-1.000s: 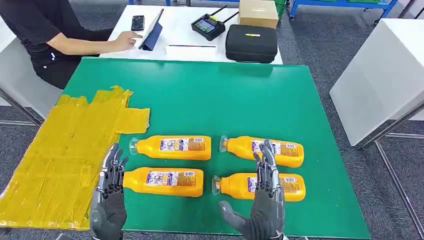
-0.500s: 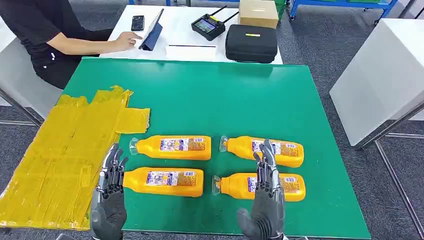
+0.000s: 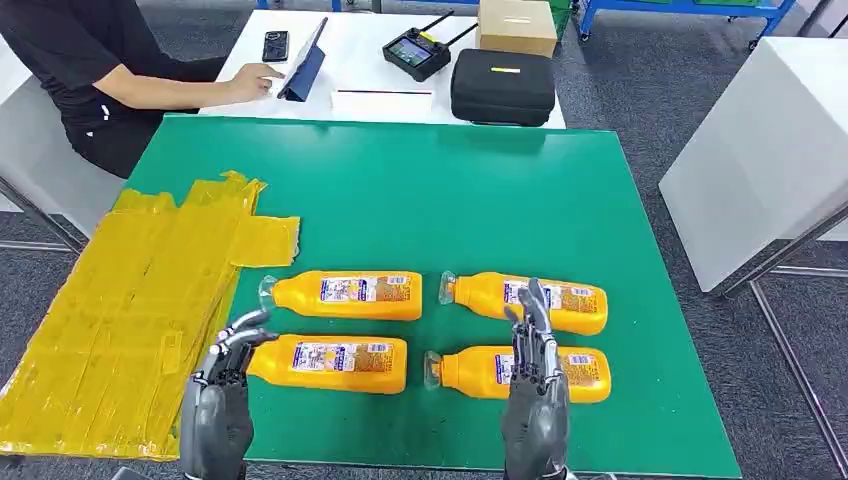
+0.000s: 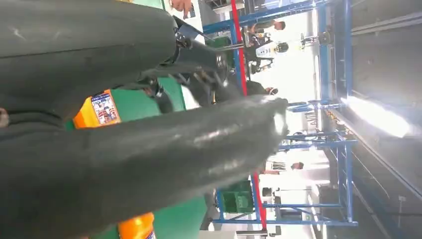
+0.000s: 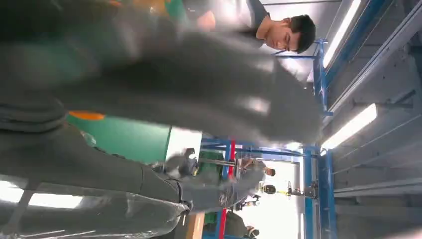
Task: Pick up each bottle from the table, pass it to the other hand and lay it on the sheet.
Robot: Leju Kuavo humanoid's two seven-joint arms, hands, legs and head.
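Nothing is laid down yet: all four orange bottles lie on the green table [image 3: 480, 190] in the lower middle of the frame, and the yellow sheet [image 3: 130, 300] at the left holds none.

The left hand [image 3: 222, 395] rises at the bottom left, empty, fingers bent toward the near-left bottle [image 3: 325, 362]. The right hand [image 3: 535, 390] stands upright and empty in front of the near-right bottle [image 3: 585, 372], fingers straight and close together.
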